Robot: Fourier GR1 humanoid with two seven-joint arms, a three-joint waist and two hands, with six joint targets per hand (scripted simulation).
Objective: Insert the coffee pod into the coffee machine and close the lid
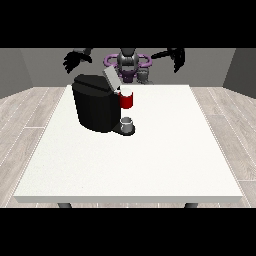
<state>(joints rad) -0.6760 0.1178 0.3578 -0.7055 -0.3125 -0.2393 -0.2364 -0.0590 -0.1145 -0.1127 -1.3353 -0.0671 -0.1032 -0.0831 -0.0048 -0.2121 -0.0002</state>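
I see both hands (76, 60) (175, 58) raised, fingers loosely spread and empty, well apart from the machine (95, 105) with its lid (110, 77) up.

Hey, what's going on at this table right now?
A humanoid robot stands behind a white table with both hands raised and touching nothing. On the table sits a black coffee machine with its lid tilted up. A red thing at the machine shows at its front, with a grey thing on the base below. Nothing is being handled yet.
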